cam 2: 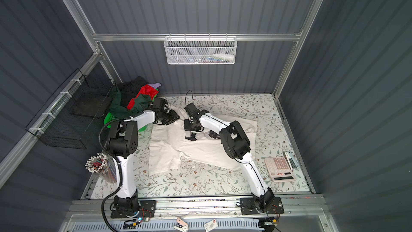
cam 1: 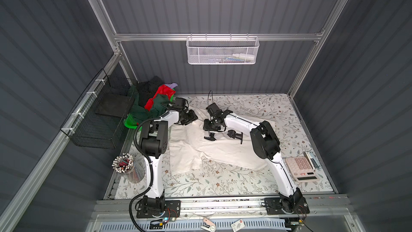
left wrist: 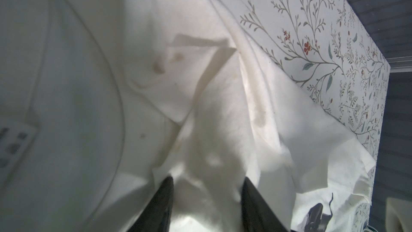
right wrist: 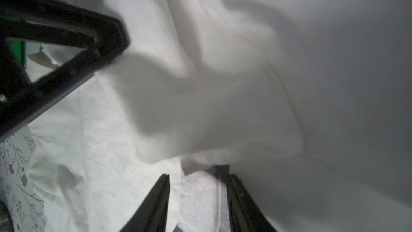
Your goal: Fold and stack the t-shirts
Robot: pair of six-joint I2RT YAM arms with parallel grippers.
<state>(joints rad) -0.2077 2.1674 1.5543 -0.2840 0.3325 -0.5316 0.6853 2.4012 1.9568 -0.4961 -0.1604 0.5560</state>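
A black wire basket (cam 1: 98,117) hangs on the left wall. Below it, a clear cup of pens (cam 1: 124,167) stands on the near left corner of the floral worktop (cam 1: 223,181). At the back left sits a green plastic basket (cam 1: 130,122) heaped with clothes: a black t-shirt (cam 1: 146,88), a dark green t-shirt (cam 1: 156,107), a red t-shirt (cam 1: 161,94) and a lavender t-shirt (cam 1: 172,85) peeking out at the back.

Just right of that heap, the left end effector (cam 1: 194,118) reaches low over the far edge of the cream-white t-shirt (cam 1: 191,150). The shirt lies spread and rumpled across the middle of the worktop. In the left wrist view the fingers (left wrist: 162,201) stand apart with a ridge of cloth bunched between them. I cannot tell whether they are pinching it. A black print (left wrist: 316,215) shows on a turned corner of the shirt.

Close by, the right end effector (cam 1: 210,137) points down onto the same shirt. Its fingers (right wrist: 156,201) are parted, with flat cloth visible through the gap and the hem of a raised fold just at their tips.

A white mesh basket (cam 1: 223,51) hangs on the back rail. A calculator (cam 1: 301,168) lies near the right edge.
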